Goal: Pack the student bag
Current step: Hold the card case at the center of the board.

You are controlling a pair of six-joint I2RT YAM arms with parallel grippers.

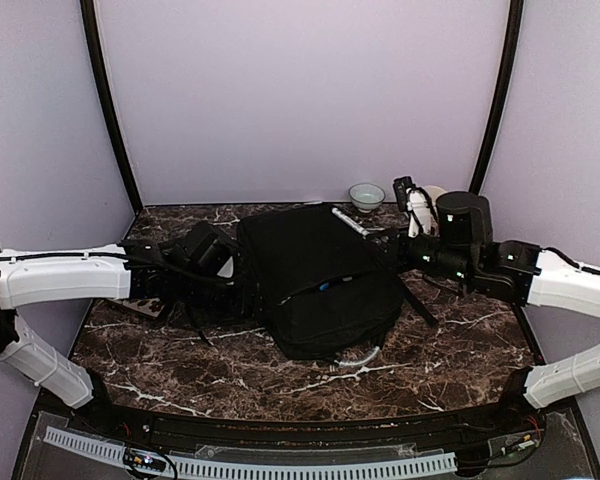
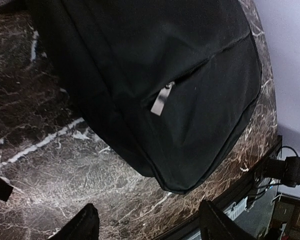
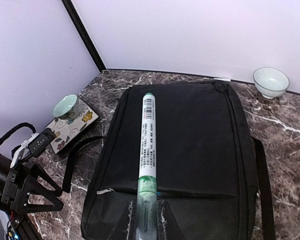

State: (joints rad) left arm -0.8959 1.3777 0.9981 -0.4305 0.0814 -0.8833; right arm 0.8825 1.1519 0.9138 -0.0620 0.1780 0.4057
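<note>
Black student bag (image 1: pixel 320 275) flat | left gripper (image 2: pixel 150 227) wide, empty, beside it | right gripper (image 3: pixel 145 220) level, clamping marker (image 3: pixel 147 135)

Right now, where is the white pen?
The pen sits in the right gripper, over the student bag's far right edge in the top view, near the pale bowl.

Dark marble table (image 1: pixel 450 360). Pale bowl (image 1: pixel 366 195) upright near the back wall. Small green cup (image 3: pixel 66 106) standing on a patterned booklet (image 3: pixel 79 126) at left. White labelled marker (image 3: pixel 148 135), green-tipped, pointing away.
</note>
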